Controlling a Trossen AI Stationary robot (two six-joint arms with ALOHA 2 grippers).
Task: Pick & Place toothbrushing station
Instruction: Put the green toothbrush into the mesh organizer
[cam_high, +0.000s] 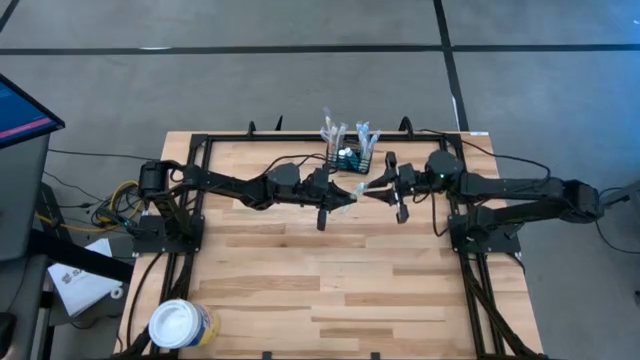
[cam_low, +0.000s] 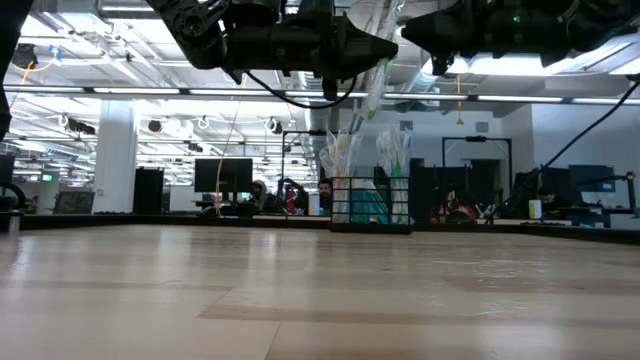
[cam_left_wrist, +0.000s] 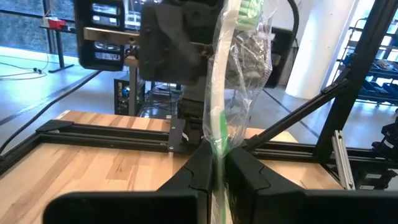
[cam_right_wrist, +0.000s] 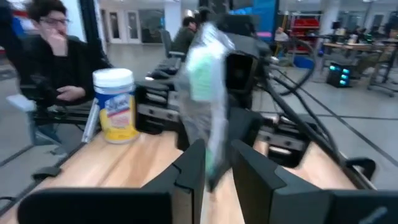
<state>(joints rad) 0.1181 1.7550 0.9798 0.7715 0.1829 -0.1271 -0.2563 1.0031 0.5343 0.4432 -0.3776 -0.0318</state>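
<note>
1. Toothbrushing station (cam_high: 351, 156) at the far edge of the surface (cam_high: 300, 290), near its middle, just beyond both grippers and apart from them; in the low view, standing upright on the wood at the far side (cam_low: 370, 205).
2. Left gripper (cam_high: 345, 195) raised above the surface near its centre, just on the near side of the station, fingers (cam_left_wrist: 194, 171) clamped tight on a plastic-wrapped toothbrush (cam_left_wrist: 219, 118).
3. Right gripper (cam_high: 378, 188) facing the left one from the right, fingers (cam_right_wrist: 189, 171) partly open around the other end of the same wrapped toothbrush (cam_right_wrist: 208, 87), not yet gripping it.
4. Station: small black wire-mesh caddy, rectangular, with compartments; several wrapped toothbrushes (cam_high: 333, 130) standing upright in it and sticking out well above the rim, plus something teal lower down; exact compartment of each, cannot tell.
5. Held toothbrush: white and green handle, inside clear crinkled plastic wrapping.
6. Round white tub (cam_high: 181, 324) with yellow-blue label at the near left corner of the surface, well apart from everything else; lid on.
7. Surface: pale wooden planks, smooth, bordered by a black metal frame (cam_high: 230, 137).
</note>
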